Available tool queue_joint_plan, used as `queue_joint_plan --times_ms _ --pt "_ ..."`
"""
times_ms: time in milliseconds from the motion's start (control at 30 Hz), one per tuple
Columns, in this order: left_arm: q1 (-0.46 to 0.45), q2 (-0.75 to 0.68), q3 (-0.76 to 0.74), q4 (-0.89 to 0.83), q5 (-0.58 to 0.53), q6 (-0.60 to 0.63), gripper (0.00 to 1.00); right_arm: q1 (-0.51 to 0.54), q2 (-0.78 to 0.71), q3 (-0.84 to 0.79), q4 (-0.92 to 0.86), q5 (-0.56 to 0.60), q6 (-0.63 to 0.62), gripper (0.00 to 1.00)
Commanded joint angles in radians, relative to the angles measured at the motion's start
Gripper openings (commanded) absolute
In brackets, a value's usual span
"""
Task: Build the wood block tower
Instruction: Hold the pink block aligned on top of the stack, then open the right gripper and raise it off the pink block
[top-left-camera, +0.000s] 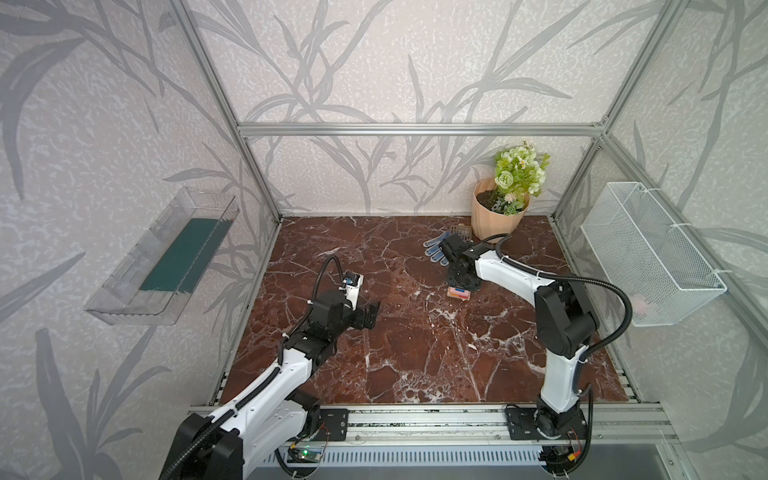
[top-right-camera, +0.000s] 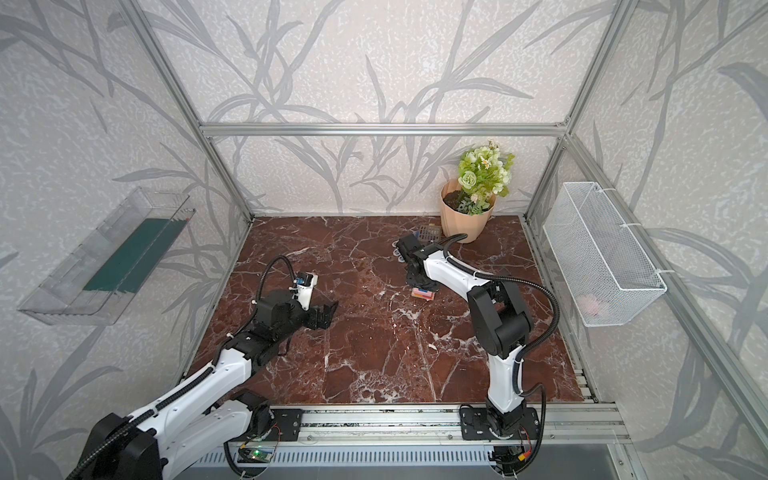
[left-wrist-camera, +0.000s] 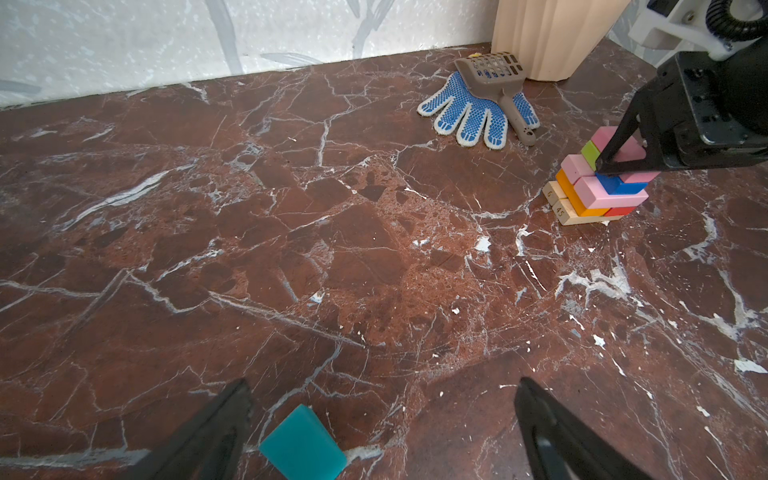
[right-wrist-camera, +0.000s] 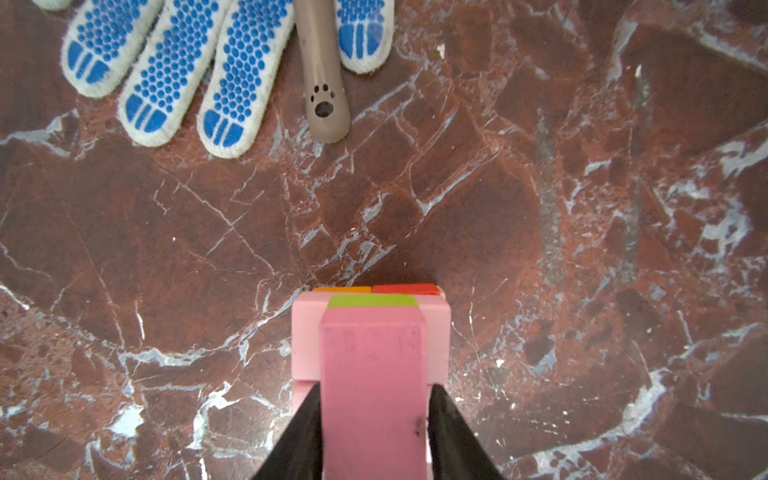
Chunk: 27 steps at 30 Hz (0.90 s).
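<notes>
The right jaws stand only a little apart, one on each long side of the top pink block (right-wrist-camera: 374, 395) and close against it. Whether they press it or have just let it go, I cannot tell. That block lies flat on a green cube (right-wrist-camera: 372, 301) and a blue block (left-wrist-camera: 621, 185), which sit on two pink blocks (left-wrist-camera: 602, 199) laid side by side. Under these come an orange block (left-wrist-camera: 568, 190) beside a red block (left-wrist-camera: 621, 211), and at the base tan blocks (left-wrist-camera: 559, 205) on the worktop (top-left-camera: 415, 353). In a top view the tower (top-left-camera: 459, 293) stands at about 2 o'clock from the worktop's middle, largely hidden under the right arm's wrist. From it, a blue-dotted glove (left-wrist-camera: 469, 112) with a brown scoop (left-wrist-camera: 494, 75) lying across it is at 11 o'clock, and the beige flowerpot (top-left-camera: 496, 216) is at 1 o'clock. At 9 o'clock, well apart, the left jaws gape fully open and hold nothing. A teal block (left-wrist-camera: 303, 446) lies on the worktop between them.
</notes>
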Motion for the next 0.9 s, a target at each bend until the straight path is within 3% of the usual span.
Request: queue_joint_plan --times_ms 0,167,333,667,867 --pt "-0.003 -0.004 0.022 0.002 0.008 0.022 0.99 -0.006 -0.028 -0.012 -0.002 0.003 0.003 0.38" --pt "-0.003 -0.004 0.021 0.002 0.008 0.022 0.99 -0.006 -0.031 -0.011 -0.003 0.003 0.003 0.32" --pt "-0.003 -0.004 0.021 0.003 0.007 0.022 0.99 -0.006 -0.031 -0.011 -0.001 0.001 0.004 0.32" --pt "-0.003 -0.005 0.021 0.001 0.008 0.022 0.99 -0.006 -0.043 -0.012 -0.007 -0.004 0.001 0.42" --pt "-0.003 -0.004 0.021 0.002 0.007 0.022 0.99 -0.003 -0.150 -0.084 0.044 -0.010 -0.017 0.56"
